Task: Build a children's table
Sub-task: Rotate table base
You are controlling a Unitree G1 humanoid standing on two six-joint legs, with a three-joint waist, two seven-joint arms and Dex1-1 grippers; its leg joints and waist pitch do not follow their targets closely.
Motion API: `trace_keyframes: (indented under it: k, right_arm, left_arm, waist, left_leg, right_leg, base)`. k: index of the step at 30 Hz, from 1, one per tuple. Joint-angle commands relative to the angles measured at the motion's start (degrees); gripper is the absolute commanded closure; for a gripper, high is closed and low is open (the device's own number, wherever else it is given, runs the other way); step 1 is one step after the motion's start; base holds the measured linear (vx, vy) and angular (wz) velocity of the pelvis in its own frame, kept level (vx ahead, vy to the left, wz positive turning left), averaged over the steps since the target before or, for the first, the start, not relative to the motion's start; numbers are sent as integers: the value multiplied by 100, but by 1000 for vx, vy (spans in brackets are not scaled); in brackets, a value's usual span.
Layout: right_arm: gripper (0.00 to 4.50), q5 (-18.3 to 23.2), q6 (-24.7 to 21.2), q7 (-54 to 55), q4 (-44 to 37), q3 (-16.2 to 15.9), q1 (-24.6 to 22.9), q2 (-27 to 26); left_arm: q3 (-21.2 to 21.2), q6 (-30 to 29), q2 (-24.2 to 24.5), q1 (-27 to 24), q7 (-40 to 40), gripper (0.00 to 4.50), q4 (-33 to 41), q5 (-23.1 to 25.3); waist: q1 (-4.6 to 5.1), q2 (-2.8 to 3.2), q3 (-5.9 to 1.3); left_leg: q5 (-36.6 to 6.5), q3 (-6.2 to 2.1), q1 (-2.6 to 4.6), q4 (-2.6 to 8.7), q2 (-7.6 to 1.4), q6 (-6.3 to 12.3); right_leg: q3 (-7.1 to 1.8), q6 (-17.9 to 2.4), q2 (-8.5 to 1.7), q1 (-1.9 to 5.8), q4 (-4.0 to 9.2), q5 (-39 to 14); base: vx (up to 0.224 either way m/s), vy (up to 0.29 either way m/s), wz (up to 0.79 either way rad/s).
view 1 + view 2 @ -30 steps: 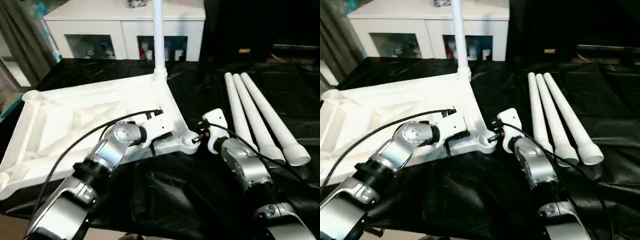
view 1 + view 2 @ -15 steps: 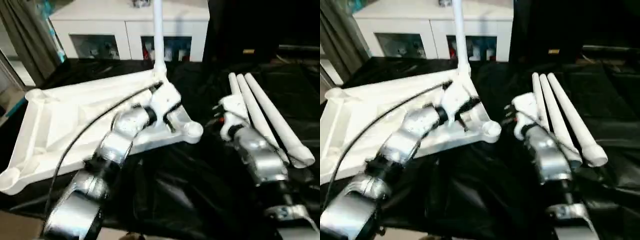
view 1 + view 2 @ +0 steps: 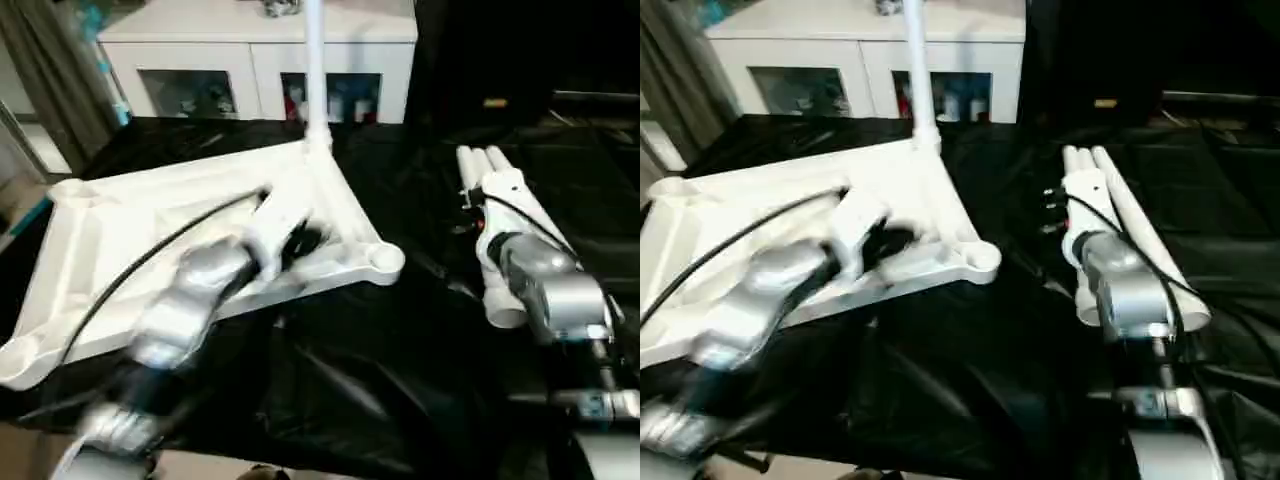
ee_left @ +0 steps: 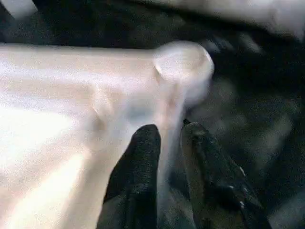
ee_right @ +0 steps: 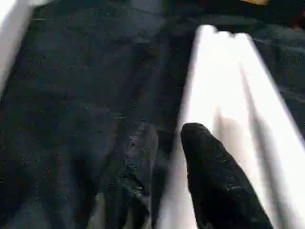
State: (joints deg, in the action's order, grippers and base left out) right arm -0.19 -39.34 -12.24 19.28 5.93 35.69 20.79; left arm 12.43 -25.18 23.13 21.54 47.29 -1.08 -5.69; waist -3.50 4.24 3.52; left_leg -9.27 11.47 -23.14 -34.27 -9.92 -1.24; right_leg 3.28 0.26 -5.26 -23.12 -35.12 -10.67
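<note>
Over tabletop (image 3: 110,230) | left gripper (image 4: 169,136) slightly parted (holding nothing) | right gripper (image 5: 164,136) parted above 3 legs (image 5: 224,86)

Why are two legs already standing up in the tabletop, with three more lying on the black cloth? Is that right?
Not quite. Just one leg stands up in the tabletop, at its far corner; the left eye view shows this. The three loose legs do lie side by side on the black cloth.
</note>
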Motion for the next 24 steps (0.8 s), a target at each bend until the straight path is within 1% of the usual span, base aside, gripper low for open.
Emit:
trace_keyframes:
  k: [1,2,3,4,5,7,8,9,10,11,12,13,15,16,17,18,19,23,24]
  right_arm:
    - [305,-57,-211,53,33,24,115,12]
    - [296,-54,-238,60,30,28,124,24]
    - [296,-47,-322,70,-2,47,158,73]
    - [269,-47,-355,71,-17,49,166,89]
    - [269,-42,-586,65,-108,64,214,191]
    - [252,-25,-703,60,-132,67,229,229]
    - [243,0,-791,41,-104,73,232,263]
    - [234,0,-791,41,-104,73,232,263]
    - [225,20,-935,-35,36,62,234,315]
    - [225,20,-982,-66,99,59,236,331]
    - [208,20,-1020,-93,181,64,237,345]
    - [199,-3,-1034,-118,271,40,228,365]
    - [192,-8,-1040,-116,320,36,219,370]
    - [184,41,-1057,-143,380,61,221,348]
    - [163,66,-1073,-155,394,72,223,335]
    - [155,105,-1098,-174,415,88,228,316]
    - [155,162,-1124,-214,439,104,234,287]
    - [114,298,-1104,-397,558,40,287,205]
    - [108,310,-1020,-474,565,3,308,194]
  left_arm:
    - [49,-172,92,9,222,311,387,-175]
    - [49,-209,109,-8,232,300,433,-199]
    - [35,-320,140,-57,252,300,565,-285]
    - [33,-340,146,-67,250,273,593,-296]
    - [22,-453,174,-128,227,273,744,-350]
    - [27,-491,191,-148,210,255,792,-372]
    - [41,-518,198,-168,194,243,824,-379]
    - [41,-518,198,-168,194,234,824,-379]
    - [50,-645,216,-216,223,227,955,-400]
    - [56,-698,221,-231,238,227,1008,-411]
    - [67,-752,228,-247,259,210,1063,-421]
    - [89,-801,250,-273,303,199,1129,-443]
    - [104,-845,266,-296,321,191,1182,-468]
    - [120,-873,290,-323,327,187,1227,-472]
    - [124,-885,301,-332,327,167,1242,-477]
    - [131,-904,319,-346,326,156,1265,-484]
    - [144,-925,343,-362,324,156,1286,-486]
    - [166,-942,433,-385,349,114,1334,-493]
    - [160,-962,432,-385,346,108,1354,-489]
  waist:
    - [-3,-111,-459]
    - [-16,-96,-448]
    - [-13,-132,-445]
    - [-26,-120,-436]
    - [-13,-143,-434]
    - [-18,-138,-436]
    - [-5,-176,-434]
    - [-6,-165,-434]
    - [1,-159,-435]
    - [9,-186,-432]
    - [6,-188,-437]
    - [16,-185,-433]
    - [19,-189,-431]
    - [18,-184,-437]
    - [14,-180,-440]
    - [11,-182,-442]
    - [9,-184,-443]
    - [10,-184,-447]
    - [8,-197,-448]
  left_leg:
    - [-1049,-145,183,377,-254,37]
    - [-1095,-127,208,373,-259,26]
    - [-1076,-126,200,376,-259,23]
    - [-1078,-129,196,377,-261,29]
    - [-1073,-125,192,377,-257,24]
    - [-1031,-128,194,372,-252,19]
    - [-1015,-119,183,367,-243,22]
    - [-1008,-122,183,362,-237,27]
    - [-1040,-122,190,359,-238,16]
    - [-1038,-119,183,358,-236,21]
    - [-1000,-129,175,357,-241,23]
    - [-995,-123,182,350,-239,29]
    - [-1028,-121,181,347,-234,22]
    - [-1015,-124,182,344,-235,25]
    - [-1001,-125,186,344,-239,26]
    - [-986,-121,188,339,-234,33]
    - [-987,-121,187,339,-235,40]
    - [-984,-122,190,335,-241,49]
    - [-980,-121,193,338,-244,38]
  right_leg:
    - [-213,-1178,-268,217,378,-1109]
    - [-221,-1197,-272,195,392,-1127]
    - [-222,-1213,-269,214,386,-1091]
    - [-224,-1214,-279,213,394,-1109]
    - [-224,-1207,-271,221,392,-1114]
    - [-225,-1196,-267,231,387,-1110]
    - [-229,-1165,-261,238,394,-1140]
    - [-231,-1139,-268,239,397,-1203]
    - [-231,-1113,-271,235,403,-1290]
    - [-232,-1109,-268,238,407,-1307]
    - [-232,-1108,-283,253,399,-1313]
    - [-232,-1127,-276,235,411,-1321]
    - [-230,-1127,-268,234,415,-1361]
    - [-230,-1127,-269,238,407,-1338]
    - [-229,-1130,-270,237,408,-1322]
    - [-228,-1140,-264,234,403,-1281]
    - [-227,-1143,-260,233,400,-1264]
    - [-224,-1178,-258,230,387,-1190]
    - [-223,-1195,-254,229,384,-1183]
  base:
    - [0,0,0]
    - [0,0,0]
    - [0,0,0]
    - [0,0,0]
    - [0,0,0]
    - [0,0,0]
    - [0,0,0]
    - [0,0,0]
    - [0,0,0]
    - [0,0,0]
    - [0,0,0]
    - [0,0,0]
    - [0,0,0]
    - [0,0,0]
    - [0,0,0]
    - [0,0,0]
    - [0,0,0]
    - [0,0,0]
    - [0,0,0]
